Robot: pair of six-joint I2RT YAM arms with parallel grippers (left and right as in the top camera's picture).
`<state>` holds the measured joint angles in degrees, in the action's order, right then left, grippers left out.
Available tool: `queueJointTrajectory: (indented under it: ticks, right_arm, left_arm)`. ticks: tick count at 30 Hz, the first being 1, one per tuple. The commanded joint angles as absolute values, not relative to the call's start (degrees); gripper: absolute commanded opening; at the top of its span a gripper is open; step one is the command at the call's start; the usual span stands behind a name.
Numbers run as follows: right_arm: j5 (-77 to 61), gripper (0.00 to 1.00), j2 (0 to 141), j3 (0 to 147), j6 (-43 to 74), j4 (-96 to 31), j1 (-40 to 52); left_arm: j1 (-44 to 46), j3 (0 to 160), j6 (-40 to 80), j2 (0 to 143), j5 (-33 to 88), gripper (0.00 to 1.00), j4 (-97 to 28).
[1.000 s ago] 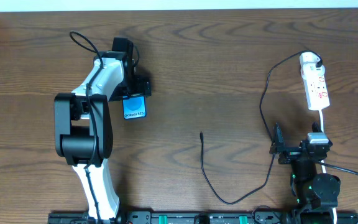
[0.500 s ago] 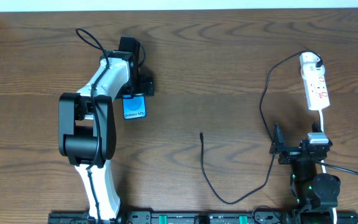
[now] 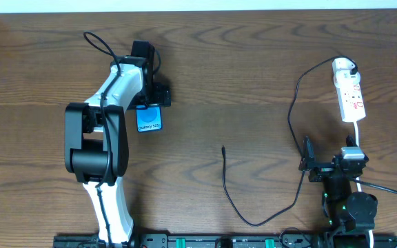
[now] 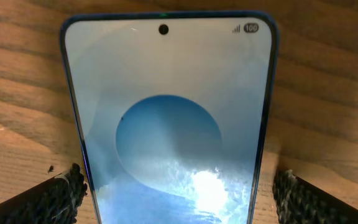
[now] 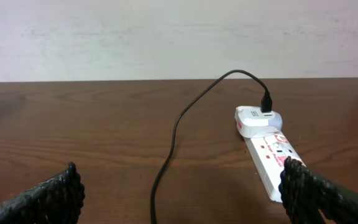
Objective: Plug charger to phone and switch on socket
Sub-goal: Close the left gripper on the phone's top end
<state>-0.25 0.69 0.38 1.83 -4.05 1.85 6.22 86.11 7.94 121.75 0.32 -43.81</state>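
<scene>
The phone (image 3: 150, 120) lies flat on the table, blue screen up, left of centre. My left gripper (image 3: 149, 105) hangs open over its far end. In the left wrist view the phone (image 4: 169, 124) fills the gap between the two fingertips (image 4: 64, 199), which stand apart from its edges. The charger's black cable (image 3: 225, 172) runs from a loose connector tip mid-table round to a white plug head (image 3: 343, 67) seated in the socket (image 3: 353, 102). My right gripper (image 3: 314, 165) rests open at the near right. Ahead of it lie the cable (image 5: 173, 137) and the socket (image 5: 271, 158).
The socket's thick white cord (image 3: 358, 131) runs down past the right arm's base. A pale wall (image 5: 179, 37) closes off the table's far edge. The cable loops wide across the near middle of the wooden table (image 3: 253, 83).
The left arm shifted slightly to the right over the phone a second ago and has since held still. The right arm, cable and socket have not moved.
</scene>
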Motion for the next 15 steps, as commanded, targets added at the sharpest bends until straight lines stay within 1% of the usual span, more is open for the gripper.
queueJointTrajectory:
  ticks: [1,7,15]
  right_arm:
    - [-0.38,0.99,0.34,0.32,0.78,-4.32,2.31]
    - [-0.38,0.99,0.34,0.32,0.78,-4.32,2.31]
    - [-0.36,0.99,0.34,0.32,0.78,-4.32,2.31]
  left_arm:
    - [6.46,85.34,8.23,124.62,-0.36,0.99,-45.56]
    - [6.46,85.34,8.21,124.62,3.11,0.99,-46.00]
    - [6.39,85.34,8.19,124.64,3.42,0.99,-45.91]
